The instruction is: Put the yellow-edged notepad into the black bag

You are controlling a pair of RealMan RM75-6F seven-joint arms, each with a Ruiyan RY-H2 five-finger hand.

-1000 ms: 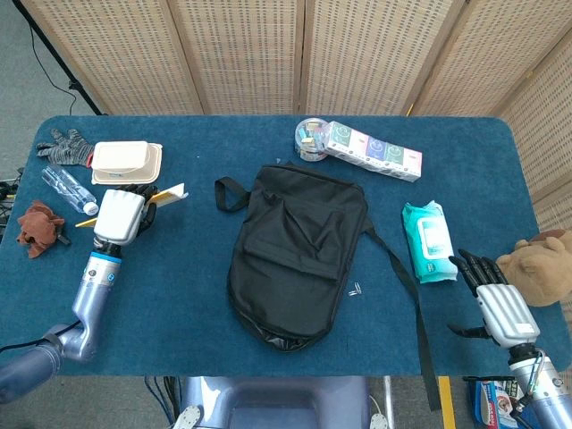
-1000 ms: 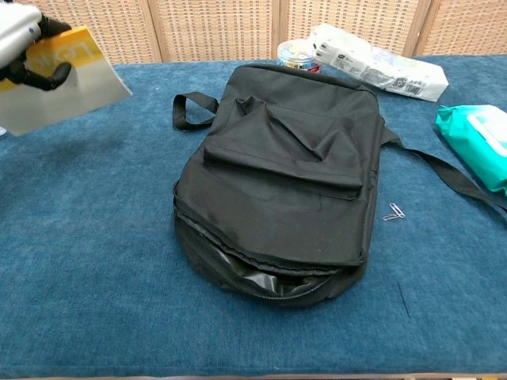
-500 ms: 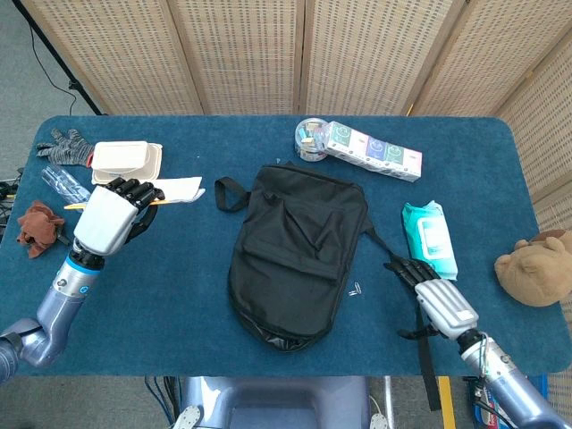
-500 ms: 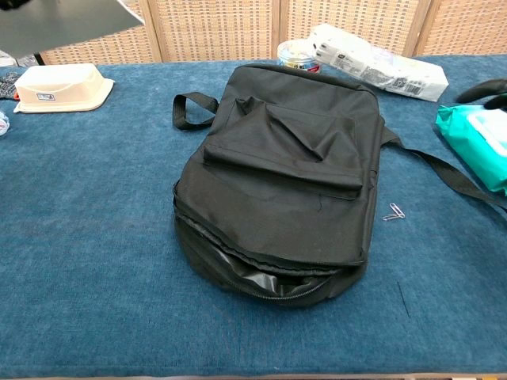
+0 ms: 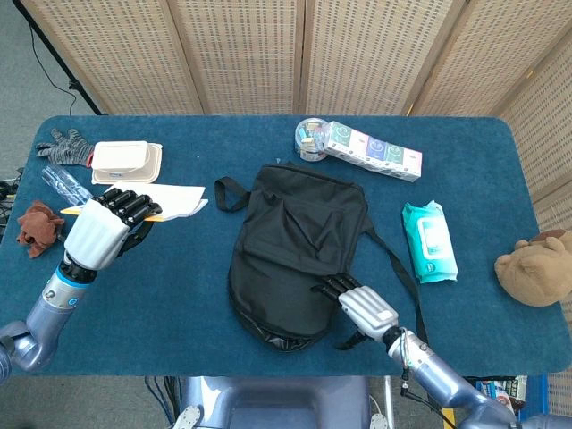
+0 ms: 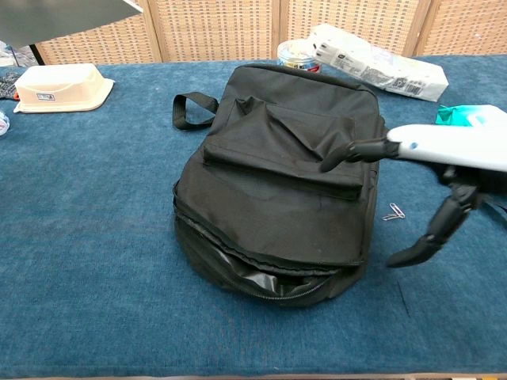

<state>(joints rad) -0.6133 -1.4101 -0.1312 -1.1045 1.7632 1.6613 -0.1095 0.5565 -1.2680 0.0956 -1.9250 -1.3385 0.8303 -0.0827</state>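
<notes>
Left hand (image 5: 105,231) is clamped on the yellow-edged white notepad (image 5: 170,198), held tilted above the blue cloth surface (image 5: 161,295) left of the black fabric bag (image 5: 295,255), long axis pointing right toward the bag's strap loop; no writing on it can be read. Right hand (image 5: 357,307) hovers over the bag's lower right edge, fingers spread and holding nothing.

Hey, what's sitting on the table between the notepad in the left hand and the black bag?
Nothing: in the head view only bare blue table separates the yellow-edged notepad, held in the left hand, from the black bag. The bag's top handle loop reaches toward it.
</notes>
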